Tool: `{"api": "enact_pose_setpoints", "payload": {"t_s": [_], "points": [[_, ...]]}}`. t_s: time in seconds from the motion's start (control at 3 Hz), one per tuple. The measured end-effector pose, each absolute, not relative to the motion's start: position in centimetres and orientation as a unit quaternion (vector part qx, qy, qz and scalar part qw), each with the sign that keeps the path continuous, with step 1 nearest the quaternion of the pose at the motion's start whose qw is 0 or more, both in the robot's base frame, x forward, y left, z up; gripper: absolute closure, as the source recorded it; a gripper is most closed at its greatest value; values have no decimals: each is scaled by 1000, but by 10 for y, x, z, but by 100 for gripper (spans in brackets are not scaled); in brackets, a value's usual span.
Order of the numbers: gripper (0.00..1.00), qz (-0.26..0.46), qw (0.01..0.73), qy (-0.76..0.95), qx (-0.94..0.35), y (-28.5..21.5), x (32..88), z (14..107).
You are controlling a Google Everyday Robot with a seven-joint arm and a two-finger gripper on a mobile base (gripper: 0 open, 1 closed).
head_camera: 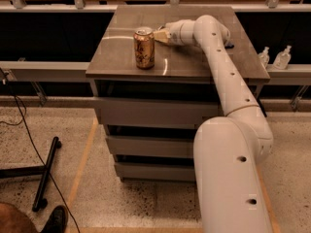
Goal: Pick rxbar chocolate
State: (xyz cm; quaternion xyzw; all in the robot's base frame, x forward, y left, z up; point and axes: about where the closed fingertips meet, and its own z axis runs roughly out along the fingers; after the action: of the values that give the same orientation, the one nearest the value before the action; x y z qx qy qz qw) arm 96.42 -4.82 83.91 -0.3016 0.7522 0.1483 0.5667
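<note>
The rxbar chocolate shows as a beige bar held in my gripper's fingers. My gripper (159,35) reaches from the right across the grey cabinet top (121,57) and sits low over it, just behind and to the right of a gold-brown drink can (144,47) that stands upright near the front left. The white arm (218,57) covers the middle of the top. A small dark flat thing (228,45) peeks out behind the arm on the right; I cannot tell what it is.
The top belongs to a drawer cabinet (150,113). A shelf rail (43,67) runs at the left and two small bottles (274,57) stand at the right. A black stand foot (43,174) and a shoe (54,220) are on the floor at the left.
</note>
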Motion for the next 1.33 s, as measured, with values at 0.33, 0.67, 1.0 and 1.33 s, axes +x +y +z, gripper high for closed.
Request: {"api": "enact_pose_setpoints", "payload": {"t_s": [0.33, 0.67, 1.0, 1.33], "points": [[82, 148, 567, 752, -302, -48, 964, 839], [59, 148, 567, 752, -302, -48, 964, 839], [35, 148, 567, 752, -302, -48, 964, 839], [29, 148, 567, 752, -302, -48, 964, 839]]}}
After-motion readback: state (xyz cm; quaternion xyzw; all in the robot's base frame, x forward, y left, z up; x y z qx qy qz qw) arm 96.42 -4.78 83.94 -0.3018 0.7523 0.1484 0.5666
